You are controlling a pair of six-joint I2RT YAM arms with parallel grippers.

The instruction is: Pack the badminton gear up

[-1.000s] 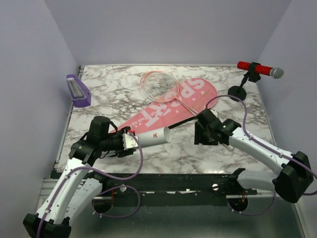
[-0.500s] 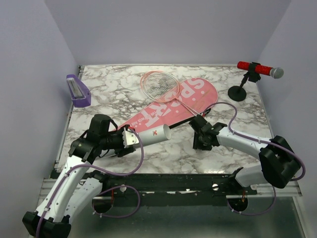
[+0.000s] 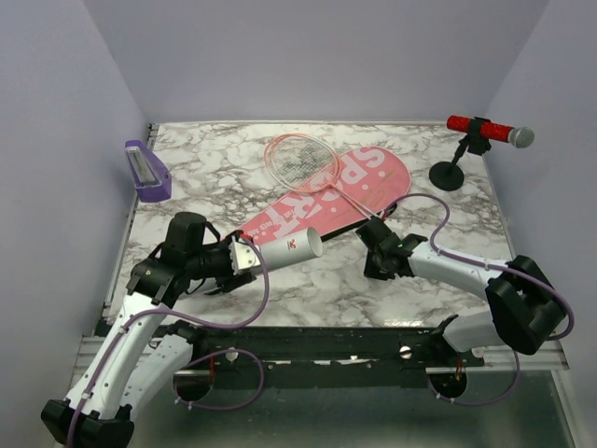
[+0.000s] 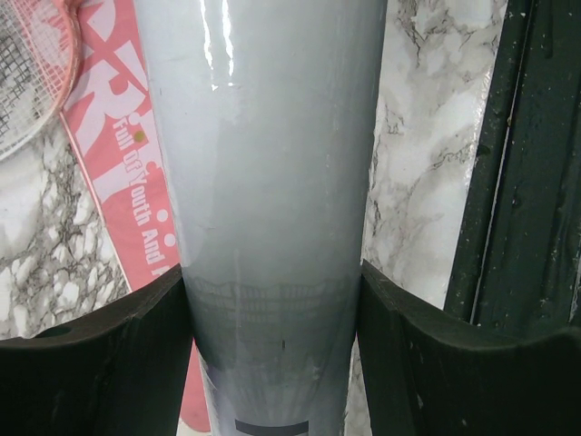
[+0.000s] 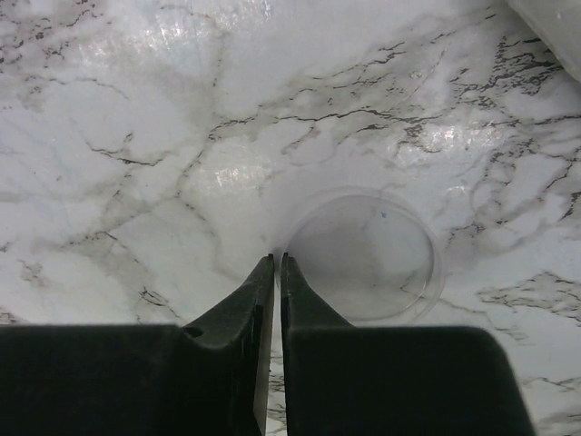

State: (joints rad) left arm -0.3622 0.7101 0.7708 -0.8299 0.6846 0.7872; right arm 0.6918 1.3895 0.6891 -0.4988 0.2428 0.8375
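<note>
- White cylindrical tube (image 3: 291, 247): clamped partway along its body by the left hand (image 3: 244, 259), one black finger pressed on each side. It is held off the grey-veined marble table (image 3: 215, 159), left of centre, with its open mouth pointing toward 2 o'clock.
- Long pink bag with white SPORT lettering (image 3: 373, 182): flat on the table, running from the centre out toward 1 o'clock.
- Thin pink-framed racket (image 3: 300, 161): resting on the bag, its head toward 11 o'clock and its handle toward 4 o'clock.
- Right hand (image 5: 277, 263): low over the table, right of centre. Its fingers are drawn almost together, with the tips at the rim of a clear round lid (image 5: 372, 254) lying flat. I cannot tell whether the rim is pinched.
- Red microphone on a black stand (image 3: 485, 129): far corner at 2 o'clock.
- Small purple tray (image 3: 147, 173): table edge at 10 o'clock.
</note>
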